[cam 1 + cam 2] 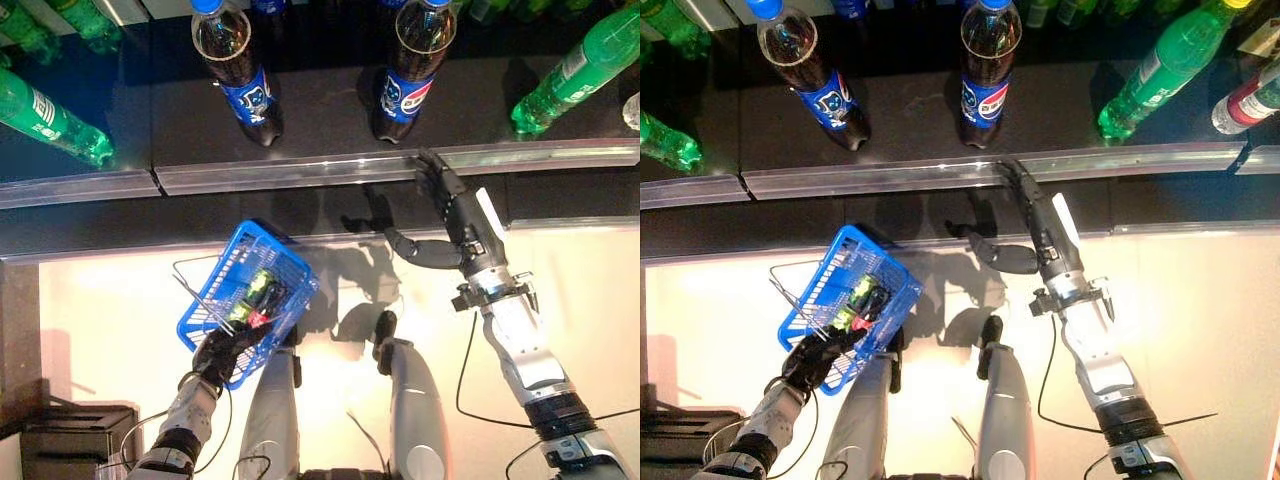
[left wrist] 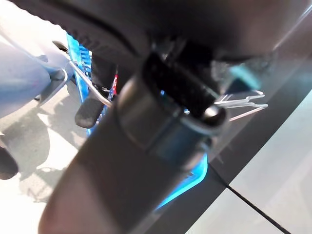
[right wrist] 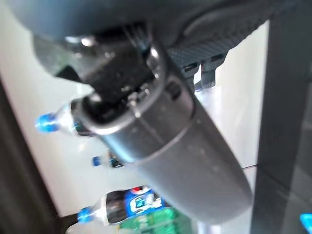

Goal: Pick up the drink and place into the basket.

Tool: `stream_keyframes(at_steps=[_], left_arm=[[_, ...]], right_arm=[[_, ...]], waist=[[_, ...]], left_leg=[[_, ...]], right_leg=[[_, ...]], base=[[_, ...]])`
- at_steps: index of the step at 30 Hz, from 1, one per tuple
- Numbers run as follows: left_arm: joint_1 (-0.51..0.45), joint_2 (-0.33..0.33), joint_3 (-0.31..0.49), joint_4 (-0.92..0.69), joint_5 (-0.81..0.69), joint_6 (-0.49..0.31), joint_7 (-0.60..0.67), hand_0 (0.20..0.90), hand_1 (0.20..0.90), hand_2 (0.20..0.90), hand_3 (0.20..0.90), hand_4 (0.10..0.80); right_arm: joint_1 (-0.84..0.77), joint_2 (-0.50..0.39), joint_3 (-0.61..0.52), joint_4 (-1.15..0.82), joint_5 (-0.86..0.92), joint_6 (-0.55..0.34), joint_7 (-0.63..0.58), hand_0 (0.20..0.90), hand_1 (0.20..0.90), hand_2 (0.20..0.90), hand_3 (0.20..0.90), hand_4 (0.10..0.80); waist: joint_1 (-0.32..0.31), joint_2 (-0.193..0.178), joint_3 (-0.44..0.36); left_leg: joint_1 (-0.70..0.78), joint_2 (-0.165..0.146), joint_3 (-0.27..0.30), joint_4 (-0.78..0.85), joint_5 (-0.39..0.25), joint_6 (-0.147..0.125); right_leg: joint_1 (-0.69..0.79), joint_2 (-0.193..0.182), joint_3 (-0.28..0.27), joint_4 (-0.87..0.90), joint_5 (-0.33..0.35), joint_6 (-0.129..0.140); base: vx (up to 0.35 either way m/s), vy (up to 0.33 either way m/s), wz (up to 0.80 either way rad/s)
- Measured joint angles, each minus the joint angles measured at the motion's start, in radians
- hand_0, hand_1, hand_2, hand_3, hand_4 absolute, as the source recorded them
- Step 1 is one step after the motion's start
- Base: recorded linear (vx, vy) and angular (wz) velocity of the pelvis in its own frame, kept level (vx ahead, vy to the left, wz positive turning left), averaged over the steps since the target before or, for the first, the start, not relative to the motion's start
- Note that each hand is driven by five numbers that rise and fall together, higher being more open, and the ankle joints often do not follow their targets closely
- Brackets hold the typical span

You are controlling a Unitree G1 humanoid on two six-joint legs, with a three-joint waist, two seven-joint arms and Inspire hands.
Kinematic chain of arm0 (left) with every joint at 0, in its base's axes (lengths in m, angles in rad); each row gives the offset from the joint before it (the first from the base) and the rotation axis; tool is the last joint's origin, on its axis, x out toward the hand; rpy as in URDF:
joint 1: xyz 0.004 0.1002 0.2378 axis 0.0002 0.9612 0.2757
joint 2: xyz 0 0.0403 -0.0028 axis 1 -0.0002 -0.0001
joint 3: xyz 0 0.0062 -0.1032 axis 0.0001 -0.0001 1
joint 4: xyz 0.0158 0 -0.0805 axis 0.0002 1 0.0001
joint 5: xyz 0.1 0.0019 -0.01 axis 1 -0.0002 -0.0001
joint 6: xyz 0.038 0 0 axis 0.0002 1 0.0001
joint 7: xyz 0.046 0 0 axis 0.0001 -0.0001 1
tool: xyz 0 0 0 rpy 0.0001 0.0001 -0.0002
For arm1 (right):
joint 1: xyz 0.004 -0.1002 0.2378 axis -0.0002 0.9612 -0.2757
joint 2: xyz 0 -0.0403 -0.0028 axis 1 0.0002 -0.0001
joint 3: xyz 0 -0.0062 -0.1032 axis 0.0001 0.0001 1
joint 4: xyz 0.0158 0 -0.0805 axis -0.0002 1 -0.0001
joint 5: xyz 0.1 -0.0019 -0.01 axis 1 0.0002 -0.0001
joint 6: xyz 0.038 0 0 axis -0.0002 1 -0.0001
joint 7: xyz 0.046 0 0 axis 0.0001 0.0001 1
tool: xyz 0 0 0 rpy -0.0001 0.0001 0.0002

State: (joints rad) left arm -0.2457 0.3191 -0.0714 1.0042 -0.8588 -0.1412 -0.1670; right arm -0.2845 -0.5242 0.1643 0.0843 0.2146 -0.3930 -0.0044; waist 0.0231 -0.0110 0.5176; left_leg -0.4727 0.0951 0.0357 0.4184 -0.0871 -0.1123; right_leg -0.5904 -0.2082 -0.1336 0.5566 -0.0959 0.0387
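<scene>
**Right hand reaching toward the shelf, basket hanging from the left**

The right hand (image 1: 455, 215) is stretching out with its fingers straight and its thumb splayed to the side, holding nothing. Its fingertips (image 1: 428, 160) are lying at the metal front edge of the shelf (image 1: 330, 120), just below a dark cola bottle (image 1: 412, 70) that is standing at the shelf's front. A second cola bottle (image 1: 238, 70) is standing well to the left of it, and green bottles (image 1: 575, 70) are standing upright on the shelf to either side.

The left hand (image 1: 222, 352) is curling around the wire handles of the blue basket (image 1: 232, 265), gripping it and holding it tilted. A drink (image 1: 256, 295) with green and red on it is lying inside the basket, near the hand.
</scene>
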Motion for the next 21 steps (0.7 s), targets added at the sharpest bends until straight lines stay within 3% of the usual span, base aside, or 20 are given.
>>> stream_keyframes(at_steps=[10,21], left_arm=[[0.001,-0.005,0.0,0.041,-0.009,-0.007,-0.017,0.3,0.3,0.3,0.2,0.1],[0.0,-0.019,-0.008,0.041,-0.009,-0.008,-0.016,0.3,0.3,0.3,0.2,0.1]], right_arm=[[-0.063,-0.014,0.0,-0.065,0.007,0.0,-0.007,0.9,0.9,0.9,0.9,0.8],[-0.108,-0.028,0.0,-0.049,0.008,0.0,-0.105,0.9,0.9,0.9,0.9,0.8]], waist=[[0.003,0.01,0.006],[0.006,0.018,0.01]], left_leg=[[0.038,-0.004,0.007,-0.033,0.014,-0.002],[0.064,-0.004,0.005,-0.054,0.028,-0.006]], right_leg=[[0.023,-0.006,0.001,-0.005,-0.004,0.003],[0.043,-0.007,-0.009,-0.005,-0.006,-0.001]], base=[[0.002,0.003,0.0],[0.032,-0.005,0.01]])
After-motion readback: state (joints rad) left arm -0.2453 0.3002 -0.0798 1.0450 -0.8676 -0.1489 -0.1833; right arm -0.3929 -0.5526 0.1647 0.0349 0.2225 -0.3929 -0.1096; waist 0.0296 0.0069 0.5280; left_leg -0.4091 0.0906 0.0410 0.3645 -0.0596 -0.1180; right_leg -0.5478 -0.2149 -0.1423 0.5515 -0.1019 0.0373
